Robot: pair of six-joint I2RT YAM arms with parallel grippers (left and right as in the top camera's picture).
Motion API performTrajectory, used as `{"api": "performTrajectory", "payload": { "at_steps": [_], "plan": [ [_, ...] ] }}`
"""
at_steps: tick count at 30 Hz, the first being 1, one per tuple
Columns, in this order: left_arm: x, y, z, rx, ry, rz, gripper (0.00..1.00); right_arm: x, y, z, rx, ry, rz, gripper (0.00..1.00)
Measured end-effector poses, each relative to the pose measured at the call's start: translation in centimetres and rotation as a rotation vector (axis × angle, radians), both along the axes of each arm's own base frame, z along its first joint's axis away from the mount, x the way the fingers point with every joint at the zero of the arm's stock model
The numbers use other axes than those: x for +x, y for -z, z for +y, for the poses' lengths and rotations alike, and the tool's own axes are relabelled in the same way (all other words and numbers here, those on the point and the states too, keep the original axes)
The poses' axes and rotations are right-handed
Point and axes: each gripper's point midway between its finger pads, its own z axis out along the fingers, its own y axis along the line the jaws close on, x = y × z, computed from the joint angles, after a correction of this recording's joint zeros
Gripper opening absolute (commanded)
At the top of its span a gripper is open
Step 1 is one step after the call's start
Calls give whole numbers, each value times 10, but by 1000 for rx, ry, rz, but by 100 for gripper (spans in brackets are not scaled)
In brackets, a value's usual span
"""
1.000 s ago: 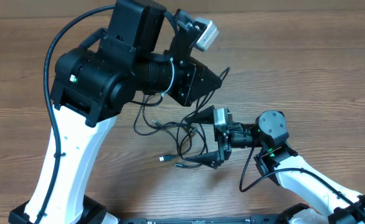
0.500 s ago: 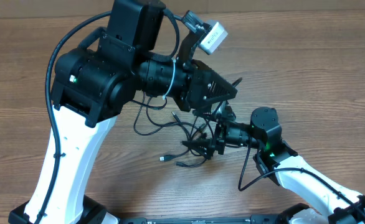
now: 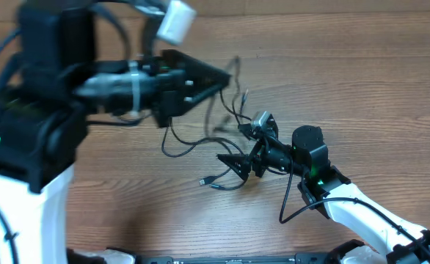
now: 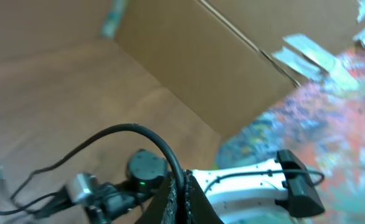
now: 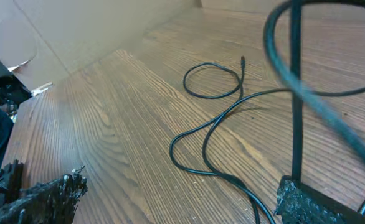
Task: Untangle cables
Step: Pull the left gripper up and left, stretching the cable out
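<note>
The cables (image 3: 180, 155) are gripped at one strand by the left tool (image 4: 177, 186). In the left wrist view its two fingers are seen pressed together, and a black cord comes out from between them and bends away in an arch. The right tool (image 3: 233, 166) is spread wide open and nothing is held in it. In the right wrist view its fingers (image 5: 52, 193) are seen far apart, low over the tabletop (image 3: 362, 88). One cord passes close by the right-hand finger, and whether it touches cannot be told.

From the right tool the heap lies just ahead, toward the left edge of the tabletop, about midway between the far and near edges. Its long axis is judged to run slantwise, from the lifted strands (image 3: 238, 103) on the far side, beside the blurred left arm, down to the two plugs (image 3: 202, 181) on the near side. The right arm is the nearer one to the part that rests on the wood.

For the coming move, a pull apart along this axis is probably called for. No foreign object is seen between the tool and the heap. Only the thicker wire of the right arm (image 3: 287, 205) hangs behind the tool, toward the near edge, and it should not be mistaken for a cord.
</note>
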Motion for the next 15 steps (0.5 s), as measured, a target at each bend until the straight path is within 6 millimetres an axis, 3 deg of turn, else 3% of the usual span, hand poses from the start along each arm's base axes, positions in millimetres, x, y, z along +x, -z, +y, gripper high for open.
{"api": "performTrajectory", "payload": {
  "at_steps": [7,15],
  "plan": [
    [1,-22,35,-20,-129,-98,4,0,0,0,-1,3,0,100],
    [5,-47,48,-47,-184,-227,5,1,0,-1,-2,6,0,100]
  ]
}}
